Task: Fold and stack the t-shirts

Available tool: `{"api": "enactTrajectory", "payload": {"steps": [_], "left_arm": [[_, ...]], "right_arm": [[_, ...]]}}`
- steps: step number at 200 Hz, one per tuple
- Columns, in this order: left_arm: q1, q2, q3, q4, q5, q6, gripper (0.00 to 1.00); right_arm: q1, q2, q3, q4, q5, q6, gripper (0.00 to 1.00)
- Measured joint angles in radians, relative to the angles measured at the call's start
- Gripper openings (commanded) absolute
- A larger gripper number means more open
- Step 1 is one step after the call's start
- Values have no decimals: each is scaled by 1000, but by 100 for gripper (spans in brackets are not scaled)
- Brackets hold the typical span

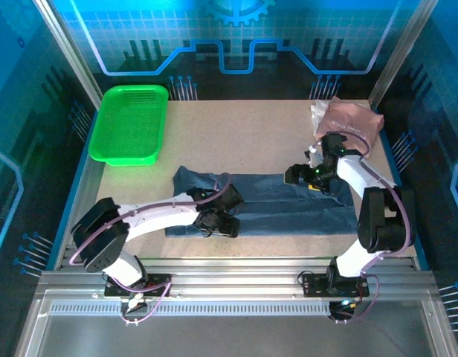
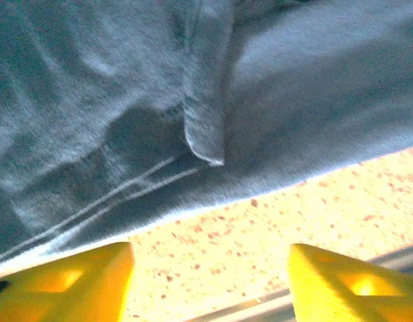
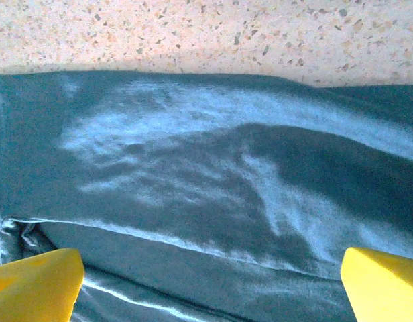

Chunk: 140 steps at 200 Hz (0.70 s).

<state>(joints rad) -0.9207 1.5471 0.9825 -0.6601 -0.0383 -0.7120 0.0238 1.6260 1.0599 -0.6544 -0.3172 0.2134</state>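
Observation:
The slate-blue t-shirt (image 1: 273,204) lies flat and part-folded across the middle of the table. My left gripper (image 1: 218,221) hovers over its near left edge; in the left wrist view the yellow fingers (image 2: 66,282) stand wide open over bare tabletop, just short of the shirt's hem (image 2: 193,134). My right gripper (image 1: 307,177) is over the shirt's far right part, open, its yellow fingers (image 3: 35,285) spread above the cloth (image 3: 193,181). The pink t-shirt (image 1: 349,123) lies bunched at the far right corner.
A bright green mesh basket (image 1: 129,125) stands at the far left. The speckled tabletop (image 1: 244,141) runs between basket and pink shirt. A metal rail (image 1: 236,271) borders the near edge, close to the blue shirt.

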Motion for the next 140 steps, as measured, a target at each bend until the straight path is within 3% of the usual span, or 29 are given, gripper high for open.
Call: {"api": "enactTrajectory", "payload": {"steps": [22, 51, 104, 140], "left_arm": [[32, -80, 7, 2, -16, -43, 84], [172, -105, 68, 0, -29, -75, 83], [332, 76, 74, 53, -32, -183, 58], [367, 183, 21, 68, -45, -257, 56]], "right_arm": [[8, 38, 36, -15, 21, 6, 100], [19, 76, 82, -50, 92, 22, 100], [14, 155, 154, -100, 267, 79, 97], [14, 196, 169, -128, 345, 110, 96]]}}
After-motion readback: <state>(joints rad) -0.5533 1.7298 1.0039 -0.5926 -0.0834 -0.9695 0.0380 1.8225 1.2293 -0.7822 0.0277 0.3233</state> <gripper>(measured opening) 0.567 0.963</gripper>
